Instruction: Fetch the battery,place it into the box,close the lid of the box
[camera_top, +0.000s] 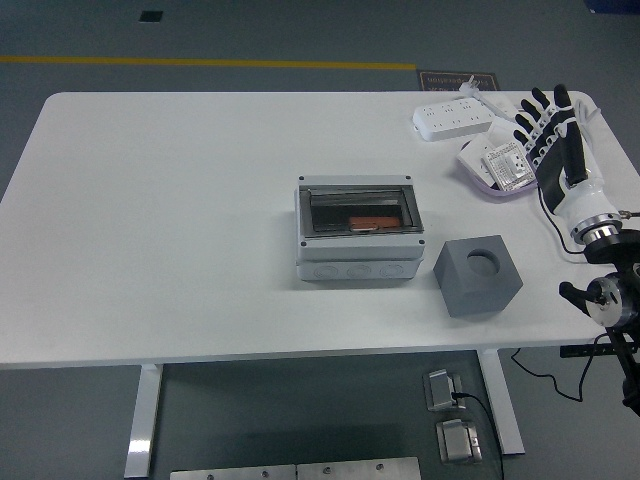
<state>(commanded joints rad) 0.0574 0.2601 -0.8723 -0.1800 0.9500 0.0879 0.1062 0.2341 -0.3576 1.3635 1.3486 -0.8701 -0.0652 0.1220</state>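
One camera supplies the single view, so no part of the scene is shared with another. It sits high on the robot's side and looks forward and steeply down across the white bench, far enough back that most of the top fits in frame with grey floor past the near and far edges. The bench's near edge runs along the lower part of the picture, with its legs showing beneath; the far edge lies near the top, beyond it a yellow floor line. The right robot hand enters from the right edge.
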